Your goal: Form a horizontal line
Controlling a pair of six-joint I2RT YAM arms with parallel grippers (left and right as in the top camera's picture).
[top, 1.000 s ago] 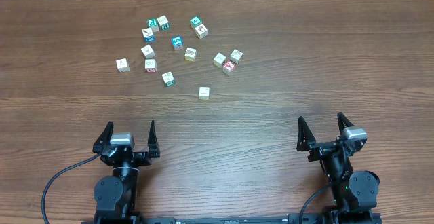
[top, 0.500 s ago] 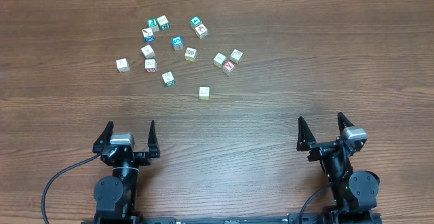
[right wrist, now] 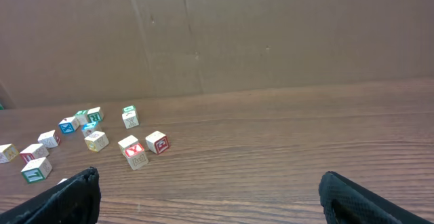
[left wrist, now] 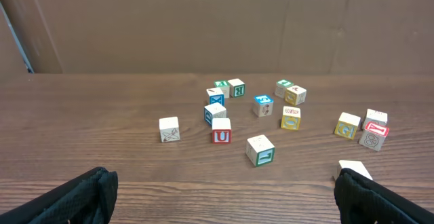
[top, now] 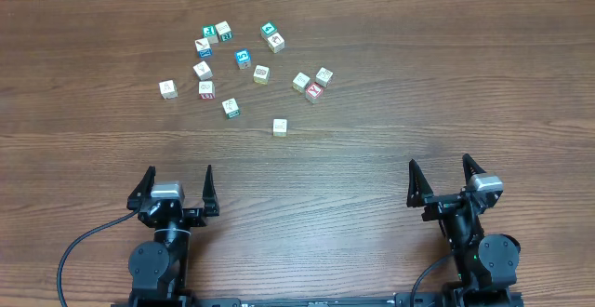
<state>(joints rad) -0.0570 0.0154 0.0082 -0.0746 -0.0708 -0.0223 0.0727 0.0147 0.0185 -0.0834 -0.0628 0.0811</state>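
Loose cubes [top: 243, 59], wide table [top: 465, 84] around

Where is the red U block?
In the overhead view, the red U block sits left of centre, just right of the leftmost white cube.

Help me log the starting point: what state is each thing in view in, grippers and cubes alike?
left gripper, open, empty, at the near edge of the table, far from the cubes.
right gripper, open, empty, likewise far from the cubes.
cubes, scattered loose, some touching in pairs, no row formed yet.
nearest cube, resting flat, apart from the others.
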